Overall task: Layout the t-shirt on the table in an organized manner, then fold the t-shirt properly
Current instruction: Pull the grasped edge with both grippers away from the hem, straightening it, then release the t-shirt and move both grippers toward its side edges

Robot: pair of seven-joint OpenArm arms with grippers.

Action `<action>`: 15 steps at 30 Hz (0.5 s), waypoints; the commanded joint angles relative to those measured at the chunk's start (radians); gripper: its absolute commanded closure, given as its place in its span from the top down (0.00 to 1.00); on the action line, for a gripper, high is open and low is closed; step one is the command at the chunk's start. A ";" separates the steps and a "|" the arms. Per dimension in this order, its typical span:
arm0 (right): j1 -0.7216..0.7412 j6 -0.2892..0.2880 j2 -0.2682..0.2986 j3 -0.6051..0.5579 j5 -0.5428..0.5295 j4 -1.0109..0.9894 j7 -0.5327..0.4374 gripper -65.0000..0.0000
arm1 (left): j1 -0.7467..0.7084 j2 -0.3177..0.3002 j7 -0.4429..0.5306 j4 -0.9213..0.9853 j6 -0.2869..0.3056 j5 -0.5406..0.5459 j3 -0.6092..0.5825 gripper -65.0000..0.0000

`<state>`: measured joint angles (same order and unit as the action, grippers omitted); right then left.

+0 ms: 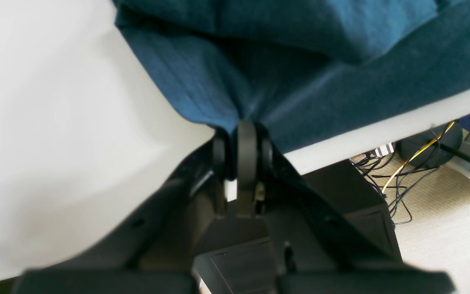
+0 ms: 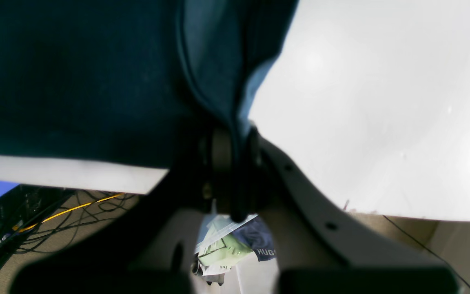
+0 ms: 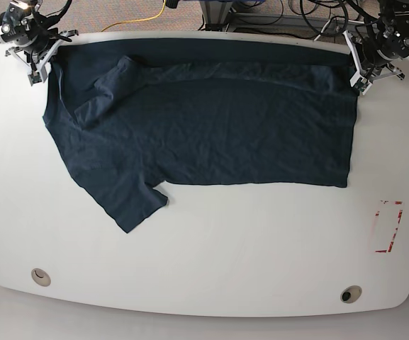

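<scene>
The worktop (image 3: pixel 204 269) carries the t-shirt (image 3: pixel 211 131) spread along its far edge, long axis running side to side between the arms. Each far corner is clamped: the left gripper (image 3: pixel 358 79) and right gripper (image 3: pixel 42 69) have fingers closed on fabric, so the cloth lies toward the near edge from both.

I see the t-shirt (image 3: pixel 218 134) plain dark navy — no print on it. The table (image 3: pixel 211 248) under it is white, with small dark specks and a red tape rectangle (image 3: pixel 388 227) — nothing else coloured.
</scene>
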<state>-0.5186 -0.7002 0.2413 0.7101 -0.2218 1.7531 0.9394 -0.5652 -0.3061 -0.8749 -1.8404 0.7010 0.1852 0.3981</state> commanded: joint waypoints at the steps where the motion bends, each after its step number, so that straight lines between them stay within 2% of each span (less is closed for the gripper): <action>1: -0.022 0.002 0.014 0.019 0.022 0.009 0.023 0.02 | -0.006 -0.017 -0.016 -0.012 -0.003 -0.016 0.006 0.00; 6: -0.024 0.002 0.014 0.027 0.022 0.009 0.025 0.03 | -0.020 -0.038 -0.016 -0.012 -0.003 -0.014 0.003 0.00; 9: -0.024 0.002 0.014 0.029 0.022 0.014 0.040 0.13 | -0.028 -0.038 -0.016 -0.015 -0.003 -0.014 0.002 0.00; 10: -0.024 0.002 0.014 0.029 0.022 0.023 0.046 0.19 | -0.028 -0.038 -0.016 -0.022 -0.003 -0.014 0.003 0.02; 15: -0.022 0.002 -0.003 0.085 0.022 0.115 0.085 0.66 | -0.029 -0.057 -0.016 -0.058 -0.003 -0.014 0.006 0.34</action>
<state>-0.5331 -0.7048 0.2337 0.7586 -0.2119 1.8099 1.0233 -0.5903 -0.3393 -0.8951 -1.8629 0.7044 0.1764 0.3923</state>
